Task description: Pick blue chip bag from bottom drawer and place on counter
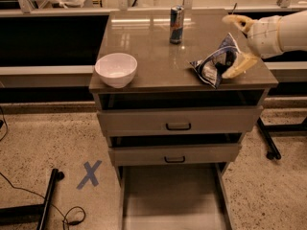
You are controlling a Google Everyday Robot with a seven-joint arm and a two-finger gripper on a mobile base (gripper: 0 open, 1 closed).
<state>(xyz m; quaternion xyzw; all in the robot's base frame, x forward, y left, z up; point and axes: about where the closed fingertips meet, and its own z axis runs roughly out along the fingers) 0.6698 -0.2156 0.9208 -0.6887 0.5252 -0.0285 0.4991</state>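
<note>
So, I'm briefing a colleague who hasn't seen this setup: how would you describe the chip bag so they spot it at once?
Find the three-drawer cabinet; on its grey counter, near the right edge, lies the chip bag, with the open gripper straddling it. It is the only crumpled blue foil thing, unlike the white bowl at the left and the upright can at the back.
</note>
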